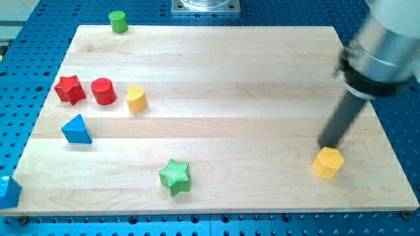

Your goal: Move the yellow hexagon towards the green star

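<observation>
The yellow hexagon (327, 162) lies near the view's bottom right corner of the wooden surface (230, 85). The green star (175, 176) lies near the bottom edge, left of the middle, so the two blocks are well apart. Judging from this, the task is only at its beginning: almost the whole way toward the star is left to do.

The arm has no pincer, so there is nothing released or clenched; it ends in a dark rod only. The tip (326, 145) stands just at the upper edge of the hexagon, touching it or very close; it cannot be told which. This place is above the block, slightly to the left, and not at its right side. For a push toward the view's left, the tip probably must first go around to the hexagon's right side.

The hexagon is a compact block with no clear long axis. Its flat top face looks upward, and one of its corners seems to point toward the view's bottom. For such a shape, the direction matters little for pushing.

The other blocks are far from the path: a yellow block (136, 99), a red cylinder (103, 91), a red star (69, 89), a blue triangle (77, 130), and a green cylinder (118, 21) at the top edge. One more blue block (8, 191) lies on the board, at the bottom left.
</observation>
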Motion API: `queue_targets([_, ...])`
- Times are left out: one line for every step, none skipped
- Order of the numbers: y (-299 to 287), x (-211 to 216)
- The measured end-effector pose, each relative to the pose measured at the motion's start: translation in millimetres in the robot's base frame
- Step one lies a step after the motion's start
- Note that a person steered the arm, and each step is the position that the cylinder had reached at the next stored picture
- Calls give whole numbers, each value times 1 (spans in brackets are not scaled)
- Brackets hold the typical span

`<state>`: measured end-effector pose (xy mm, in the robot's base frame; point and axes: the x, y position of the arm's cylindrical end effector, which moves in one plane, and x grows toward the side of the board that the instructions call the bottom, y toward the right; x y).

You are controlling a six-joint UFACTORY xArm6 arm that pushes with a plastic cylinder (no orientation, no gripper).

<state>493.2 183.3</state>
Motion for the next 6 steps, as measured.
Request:
queue_targets([-30,-45])
queue_targets([12,0])
queue_targets([49,59])
queue_targets([5,122])
queue_targets([-27,69])
queue_targets([-10,21])
